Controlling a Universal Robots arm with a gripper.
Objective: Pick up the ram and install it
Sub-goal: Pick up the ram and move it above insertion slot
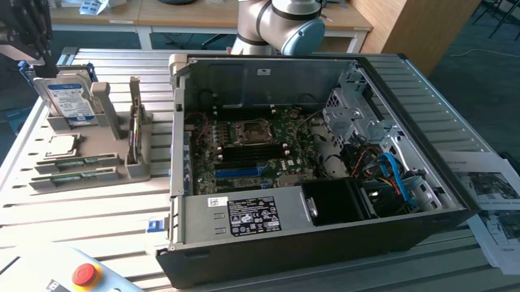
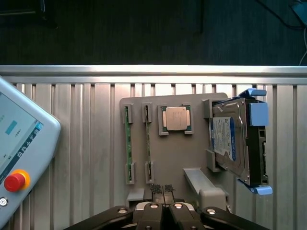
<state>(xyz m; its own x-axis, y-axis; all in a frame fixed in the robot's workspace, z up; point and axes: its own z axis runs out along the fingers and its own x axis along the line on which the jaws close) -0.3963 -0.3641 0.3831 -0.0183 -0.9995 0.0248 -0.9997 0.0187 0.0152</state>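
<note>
Near the ram (image 2: 147, 143), the closed gripper (image 2: 162, 188) hovers.

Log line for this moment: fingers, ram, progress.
fingers: shut, empty | nearest: grey plastic parts holder | ram: two thin green circuit-board sticks, both in holder | picked: none

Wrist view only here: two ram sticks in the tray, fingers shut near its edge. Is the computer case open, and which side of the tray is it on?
Observer: Open. The computer case lies at the exterior view's right of the tray with the ram sticks.
Operator: Where are the slots?
Observer: Blue slots run across the motherboard, between the processor socket and the labelled power supply.
Operator: Anything beside the case?
Observer: Printed papers lie beside it, on the side away from the tray.
</note>
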